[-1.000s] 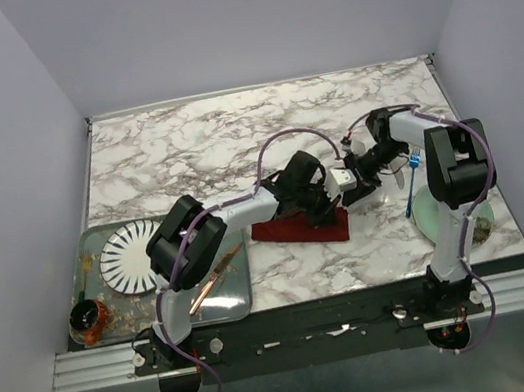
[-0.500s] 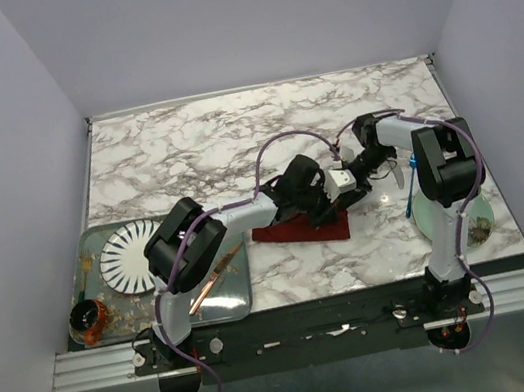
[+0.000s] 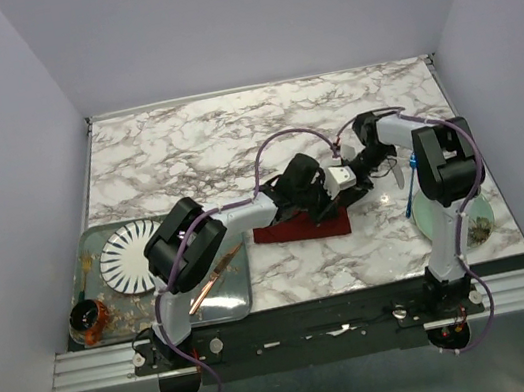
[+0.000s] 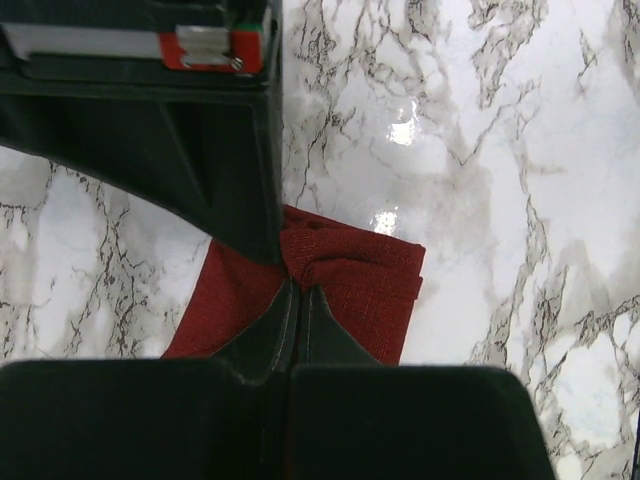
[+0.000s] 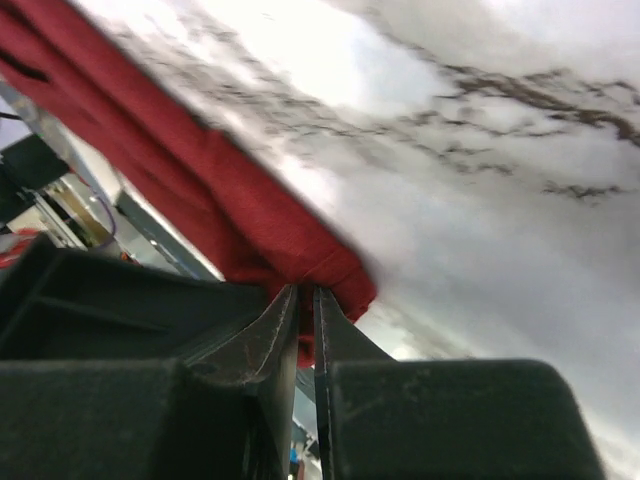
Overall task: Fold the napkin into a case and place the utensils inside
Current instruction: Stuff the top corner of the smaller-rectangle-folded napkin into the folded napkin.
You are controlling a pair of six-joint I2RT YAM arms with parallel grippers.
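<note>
Napkin: one, pinched by left pincer, right pincer; one fork.

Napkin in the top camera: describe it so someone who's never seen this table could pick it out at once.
On the white marble table, look to the middle. The napkin is the narrow folded strip there, pinched by the left end effector and the right end effector. It is the only cloth, and dark red, unlike the striped plate at the left.
</note>
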